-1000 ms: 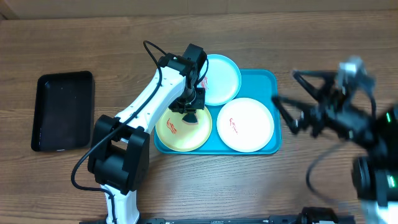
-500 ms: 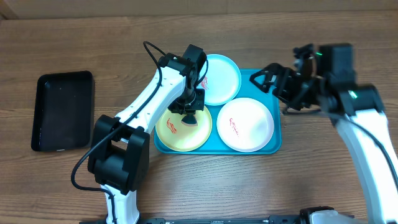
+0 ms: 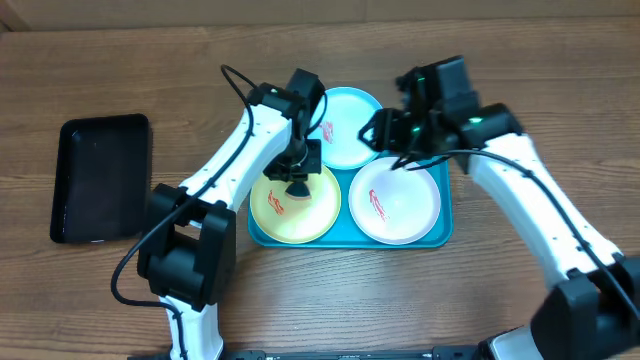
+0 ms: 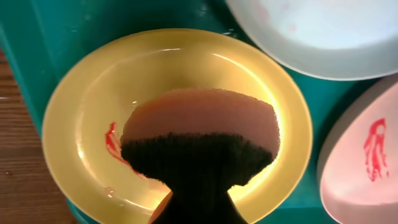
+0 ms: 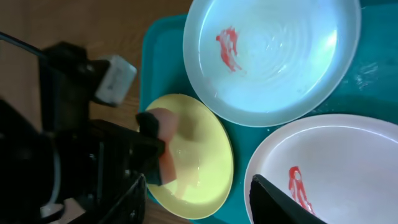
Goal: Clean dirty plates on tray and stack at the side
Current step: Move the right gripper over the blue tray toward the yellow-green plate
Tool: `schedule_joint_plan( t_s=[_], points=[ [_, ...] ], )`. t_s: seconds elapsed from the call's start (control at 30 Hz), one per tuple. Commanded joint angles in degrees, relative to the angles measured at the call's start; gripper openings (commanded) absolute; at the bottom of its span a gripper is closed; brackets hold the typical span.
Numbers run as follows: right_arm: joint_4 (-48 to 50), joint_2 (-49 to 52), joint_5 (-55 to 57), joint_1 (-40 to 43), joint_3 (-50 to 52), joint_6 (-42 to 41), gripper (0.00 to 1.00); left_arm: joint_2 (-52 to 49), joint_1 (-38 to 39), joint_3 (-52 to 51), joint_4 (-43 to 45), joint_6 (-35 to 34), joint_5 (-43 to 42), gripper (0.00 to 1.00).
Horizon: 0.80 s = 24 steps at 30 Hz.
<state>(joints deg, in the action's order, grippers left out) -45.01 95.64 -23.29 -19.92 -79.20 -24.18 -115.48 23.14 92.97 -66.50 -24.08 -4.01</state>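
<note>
The turquoise tray [image 3: 440,130] holds three plates. The yellow-green plate [image 3: 275,215] at front left has a red smear [image 4: 112,140]. My left gripper [image 3: 298,178] is shut on an orange sponge [image 4: 199,118] with a dark scrub side, held just above this plate. Behind it, the light blue plate [image 3: 352,125] carries a red smear [image 5: 229,46]. The white plate [image 3: 400,205] at front right is smeared too. My right gripper [image 5: 205,205] hangs open and holds nothing; it hovers above the tray where the plates meet.
A black rectangular tray [image 3: 100,178] lies on the wooden table far to the left. My left arm [image 3: 235,150] reaches across the turquoise tray's left edge, and my right arm [image 3: 530,200] crosses its right side.
My right arm has swung in from the table's right side to above the tray. The left gripper stays above the yellow-green plate with the sponge, shifted only slightly.
</note>
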Motion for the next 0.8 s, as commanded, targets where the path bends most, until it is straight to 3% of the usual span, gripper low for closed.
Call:
schedule_joint_plan(
  t_s=[0.0, 0.13, 0.2, 0.37, 0.47, 0.6, 0.77],
  points=[
    [1.07, 3.21, 4.7, -2.8, -1.81, -1.57, 0.55, -0.24, -1.44, 0.87, -0.85, -1.27, 0.98, 0.05],
    [3.41, 5.68, 4.37, -4.48, -1.81, -4.37, 0.56, -0.24, -2.16, 0.83, -1.38, -1.22, 0.98, 0.04],
    [4.07, 6.45, 4.39, -4.68, -1.81, -4.35, 0.63, -0.24, -2.23, 0.83, -1.62, -1.22, 0.98, 0.04],
    [4.37, 7.28, 4.42, -4.9, -1.77, -4.33, 0.64, -0.28, -2.23, 0.72, -1.6, -1.22, 1.05, 0.04],
    [4.24, 7.28, 4.46, -4.9, -1.77, -4.26, 0.63, -0.31, -2.23, 0.61, -1.62, -1.22, 1.25, 0.04],
    [4.0, 7.28, 4.85, -4.9, -1.77, -2.97, 0.53, -0.33, -2.23, 0.33, -1.64, -1.25, 1.22, 0.04],
    [3.61, 7.48, 6.51, -5.31, -1.57, -1.09, 0.53, -0.35, -2.23, 0.07, -1.86, -1.25, 1.2, 0.04]
  ],
)
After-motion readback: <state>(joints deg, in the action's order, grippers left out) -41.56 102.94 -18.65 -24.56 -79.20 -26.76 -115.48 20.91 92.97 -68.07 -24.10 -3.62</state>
